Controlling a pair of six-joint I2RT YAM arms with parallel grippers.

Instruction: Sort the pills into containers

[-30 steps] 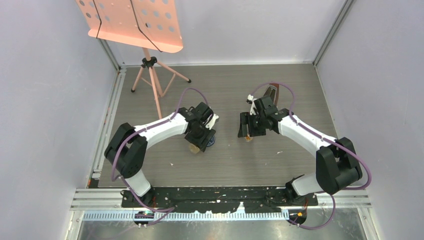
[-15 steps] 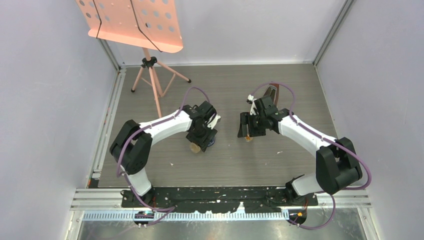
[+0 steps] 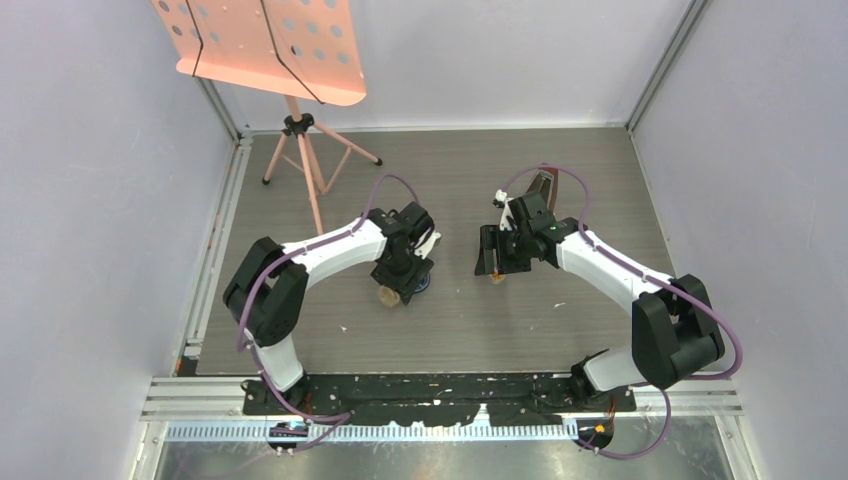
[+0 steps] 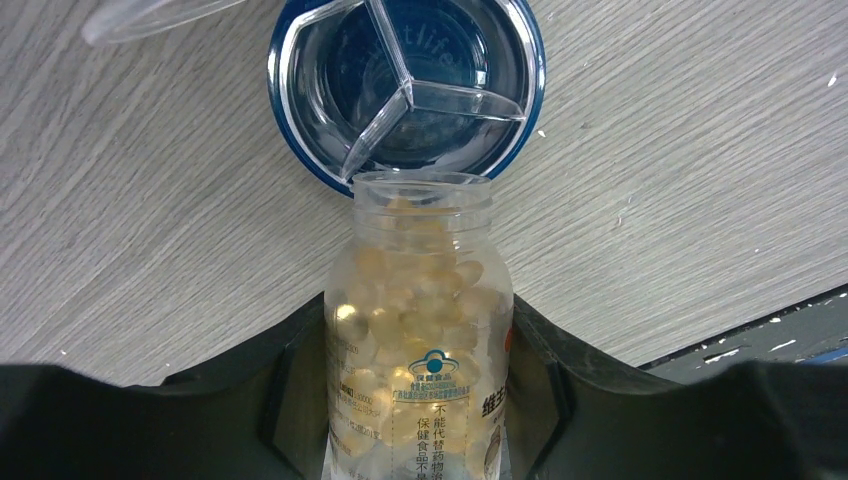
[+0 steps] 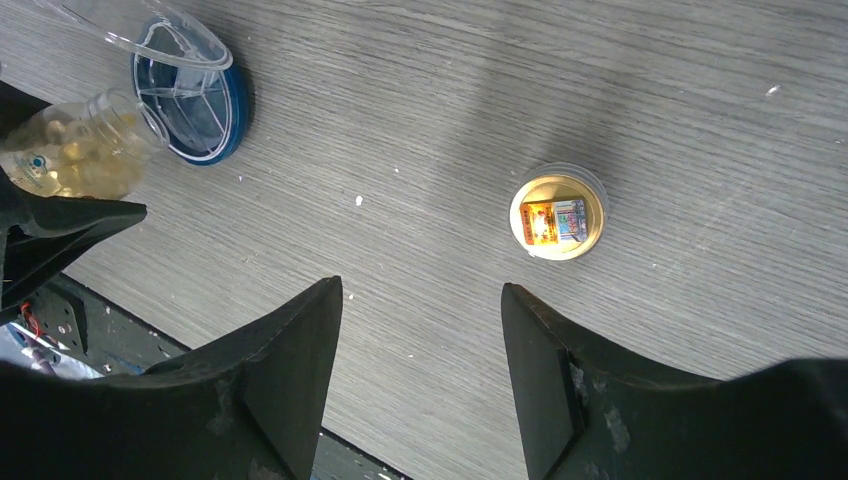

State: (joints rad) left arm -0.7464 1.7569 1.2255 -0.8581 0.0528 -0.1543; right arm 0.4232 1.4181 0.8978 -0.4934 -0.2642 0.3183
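I see pale lilac walls (image 3: 100, 150) boxing in a grey wood-grain table (image 3: 460, 330). A pink perforated music stand (image 3: 265, 45) stands back-left, evenly lit.

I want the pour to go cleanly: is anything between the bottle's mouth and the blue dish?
Nothing visible. The bottle is uncapped, its mouth at the dish rim, and the dish's clear lid is swung aside.

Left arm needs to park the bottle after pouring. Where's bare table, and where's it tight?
Bare: the table between the blue dish and the cap; the near strip between both arm bases; the far-right corner beside the metronome. Crowded: around the dish, where the left gripper holds the bottle at its rim; far-left, the music stand's legs.
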